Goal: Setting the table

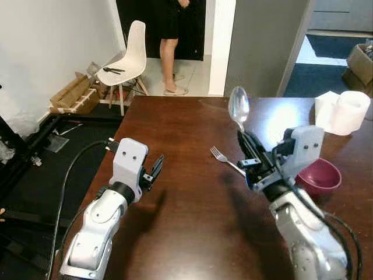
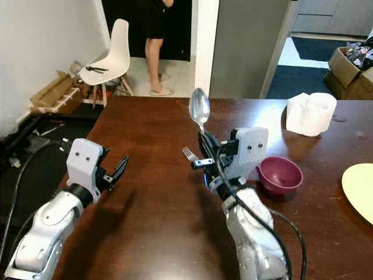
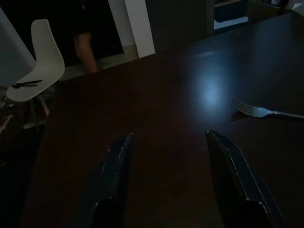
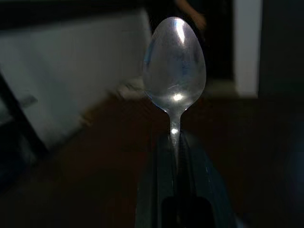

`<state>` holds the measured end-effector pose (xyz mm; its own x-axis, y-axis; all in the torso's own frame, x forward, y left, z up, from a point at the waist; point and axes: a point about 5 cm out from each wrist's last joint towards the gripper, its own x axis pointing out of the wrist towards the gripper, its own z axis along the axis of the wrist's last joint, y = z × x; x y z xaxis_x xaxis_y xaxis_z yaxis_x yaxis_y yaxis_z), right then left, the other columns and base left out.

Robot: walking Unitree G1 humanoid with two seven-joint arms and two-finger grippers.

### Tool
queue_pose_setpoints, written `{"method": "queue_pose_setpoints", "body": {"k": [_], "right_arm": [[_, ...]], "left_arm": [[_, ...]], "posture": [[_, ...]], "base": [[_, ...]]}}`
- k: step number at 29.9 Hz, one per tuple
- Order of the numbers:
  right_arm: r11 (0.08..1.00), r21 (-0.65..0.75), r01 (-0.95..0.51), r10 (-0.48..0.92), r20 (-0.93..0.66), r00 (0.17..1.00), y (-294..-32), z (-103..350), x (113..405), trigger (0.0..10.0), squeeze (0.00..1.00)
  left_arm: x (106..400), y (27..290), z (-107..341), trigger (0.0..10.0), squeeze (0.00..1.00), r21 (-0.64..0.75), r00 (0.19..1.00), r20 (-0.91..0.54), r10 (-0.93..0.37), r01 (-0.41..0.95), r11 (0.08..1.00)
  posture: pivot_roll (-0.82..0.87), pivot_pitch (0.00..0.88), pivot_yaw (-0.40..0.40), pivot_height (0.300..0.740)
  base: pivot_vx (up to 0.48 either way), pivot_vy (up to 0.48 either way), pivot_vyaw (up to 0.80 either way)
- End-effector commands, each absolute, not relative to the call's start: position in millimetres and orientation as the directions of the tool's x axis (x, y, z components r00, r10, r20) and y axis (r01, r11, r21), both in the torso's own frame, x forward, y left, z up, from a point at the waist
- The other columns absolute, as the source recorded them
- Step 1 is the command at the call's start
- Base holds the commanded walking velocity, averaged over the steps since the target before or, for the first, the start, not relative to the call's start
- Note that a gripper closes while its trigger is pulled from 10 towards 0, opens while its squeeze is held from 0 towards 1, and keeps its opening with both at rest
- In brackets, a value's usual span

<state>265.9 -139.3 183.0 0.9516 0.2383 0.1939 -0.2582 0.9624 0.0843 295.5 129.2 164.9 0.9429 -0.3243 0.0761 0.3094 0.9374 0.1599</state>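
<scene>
Spoon [image 1: 239,107] stands upright above the dark wooden table [image 1: 175,134], its handle clamped between the black fingers of the right gripper [image 1: 252,153], bowl uppermost and clear of the tabletop. A fork [image 1: 224,160] lies flat on the table just left of that gripper, tines pointing far and left. To the right of the right arm sits a maroon bowl [image 2: 280,174], and farther off at the right stands a white paper roll [image 2: 312,113]; the edge of a pale yellow plate [image 2: 358,189] shows at the near right. The left gripper [image 1: 154,169] hovers over the table's left side, its fingers [image 3: 116,166] spread apart and holding nothing. Beyond the far edge of the table a white chair [image 1: 128,58] stands on the floor, and a person's legs [image 1: 169,58] show in the dark doorway behind it.
</scene>
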Motion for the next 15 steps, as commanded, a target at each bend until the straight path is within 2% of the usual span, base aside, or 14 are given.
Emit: {"method": "queue_pose_setpoints", "body": {"k": [1, 15], "right_arm": [[0.970, 0.075, -0.233, 0.220, 0.153, 0.964, -138.1, 172.3, 264.7, 10.0, 0.00], [0.985, 0.038, -0.166, 0.160, 0.139, 0.977, -148.0, 165.7, 271.2, 10.0, 0.00]], "left_arm": [[294.5, 132.9, 158.1, 10.0, 0.00, 0.138, 0.951, 0.054, -0.303, 0.294, 0.946], [292.3, 133.6, 152.9, 10.0, 0.00, 0.098, 0.967, 0.051, -0.248, 0.243, 0.965]], "posture": [[-0.11, 0.000, 0.131, 0.740], [-0.11, 0.000, 0.105, 0.740]], "base": [[0.000, 0.000, 0.00], [0.000, 0.000, 0.00]]}}
